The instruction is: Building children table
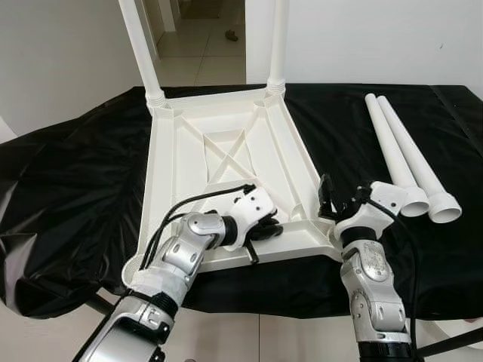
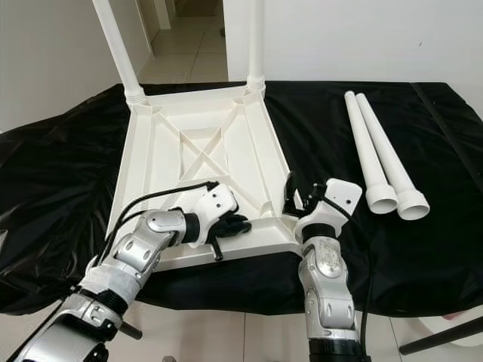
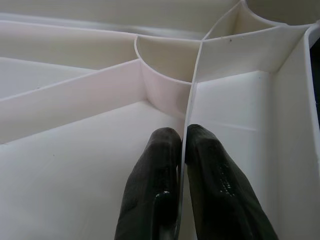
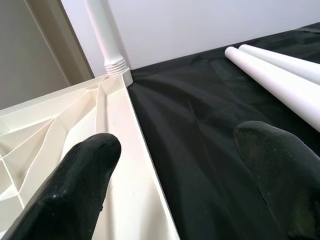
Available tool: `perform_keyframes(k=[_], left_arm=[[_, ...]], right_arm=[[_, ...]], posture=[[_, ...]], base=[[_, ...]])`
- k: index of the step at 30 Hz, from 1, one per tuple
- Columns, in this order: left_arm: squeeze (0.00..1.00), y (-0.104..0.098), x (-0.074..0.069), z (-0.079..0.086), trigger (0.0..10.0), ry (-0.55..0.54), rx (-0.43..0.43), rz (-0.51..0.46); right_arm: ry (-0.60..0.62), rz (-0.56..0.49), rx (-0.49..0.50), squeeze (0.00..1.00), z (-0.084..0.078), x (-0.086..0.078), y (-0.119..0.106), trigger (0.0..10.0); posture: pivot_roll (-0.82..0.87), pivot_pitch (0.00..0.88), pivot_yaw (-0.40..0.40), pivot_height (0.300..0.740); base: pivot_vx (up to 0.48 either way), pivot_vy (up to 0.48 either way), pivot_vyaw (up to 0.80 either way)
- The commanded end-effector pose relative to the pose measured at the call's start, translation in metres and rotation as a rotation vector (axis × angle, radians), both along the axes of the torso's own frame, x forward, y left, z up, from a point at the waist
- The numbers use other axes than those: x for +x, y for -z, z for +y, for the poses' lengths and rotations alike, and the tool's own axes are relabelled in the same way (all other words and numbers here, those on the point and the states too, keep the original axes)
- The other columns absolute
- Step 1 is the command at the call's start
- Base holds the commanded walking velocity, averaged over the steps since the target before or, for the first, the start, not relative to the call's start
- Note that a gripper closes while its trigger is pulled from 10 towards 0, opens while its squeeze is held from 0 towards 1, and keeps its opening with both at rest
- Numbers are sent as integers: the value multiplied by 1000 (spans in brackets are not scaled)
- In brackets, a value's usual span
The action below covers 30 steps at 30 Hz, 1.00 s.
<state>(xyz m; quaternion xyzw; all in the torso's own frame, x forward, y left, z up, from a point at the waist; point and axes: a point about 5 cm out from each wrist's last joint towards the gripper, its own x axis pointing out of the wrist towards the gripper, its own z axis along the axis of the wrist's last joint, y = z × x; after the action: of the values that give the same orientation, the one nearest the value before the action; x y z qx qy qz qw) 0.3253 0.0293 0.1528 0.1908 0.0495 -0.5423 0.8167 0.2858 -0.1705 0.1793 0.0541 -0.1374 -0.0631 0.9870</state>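
A white plastic table top (image 1: 226, 151) lies upside down on the black-covered work table (image 1: 68, 188). Two white legs (image 1: 142, 53) (image 1: 278, 45) stand upright in its far corner sockets. Two loose white legs (image 1: 400, 151) (image 1: 426, 170) lie side by side on the cloth to the right. My left gripper (image 1: 268, 226) reaches into the near right part of the underside and is shut on a thin upright rib (image 3: 190, 105) next to a round socket wall (image 3: 165, 55). My right gripper (image 1: 332, 200) is open at the top's near right corner, one finger (image 4: 85, 170) over the rim, the other (image 4: 270, 150) over the cloth.
The work table's front edge runs just below the table top. Behind the table is a white wall and a doorway onto a tiled floor (image 1: 200, 45). Bare black cloth (image 1: 339, 128) lies between the table top and the loose legs.
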Motion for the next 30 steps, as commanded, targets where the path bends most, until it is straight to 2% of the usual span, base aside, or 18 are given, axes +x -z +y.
perform_keyframes(k=[1, 2, 4, 5, 9, 10, 17, 22, 30], left_arm=[[0, -19, 10, 6, 10000, -214, -81, -162], [949, -20, 6, 9, 10000, -179, -91, -149], [949, -20, 5, 10, 10000, -171, -89, -150], [1000, -20, 4, 12, 10000, -160, -80, -149], [1000, -17, 2, 15, 10000, -125, -36, -172], [0, -17, 0, 16, 10000, -111, -32, -175], [0, -26, -11, 14, 10000, -58, -56, -189], [0, -42, -21, 6, 10000, -26, -185, -148], [0, -42, -31, 3, 10000, -16, -183, -153]], right_arm=[[-5, 18, 8, 0, 2, -3, 4, 10000], [-8, 18, 7, 0, 2, -3, 4, 10000], [-8, 18, 7, 0, 2, -3, 4, 10000], [-9, 18, 8, 0, 2, -3, 4, 10000], [-12, 17, 10, 0, 3, -2, 3, 10000], [-14, 17, 10, 0, 3, -2, 3, 10000], [-22, 11, 5, 0, 4, 1, 1, 10000], [-7, 2, -1, 0, -1, 6, -3, 10000], [28, -11, -8, 0, -10, 6, -6, 10000]], posture=[[-55, 109, 94, 740], [-54, 109, 95, 740], [-54, 109, 95, 740], [-50, 107, 95, 740], [-46, 106, 94, 740], [-43, 104, 92, 740], [-41, 98, 88, 740], [-41, 92, 86, 740], [-38, 88, 83, 740]], base=[[0, 0, 0], [0, 0, 0], [0, 0, 0], [0, 0, 0], [0, 0, 0], [0, 0, 0], [0, 0, 0], [0, 0, 0], [0, 0, 0]])
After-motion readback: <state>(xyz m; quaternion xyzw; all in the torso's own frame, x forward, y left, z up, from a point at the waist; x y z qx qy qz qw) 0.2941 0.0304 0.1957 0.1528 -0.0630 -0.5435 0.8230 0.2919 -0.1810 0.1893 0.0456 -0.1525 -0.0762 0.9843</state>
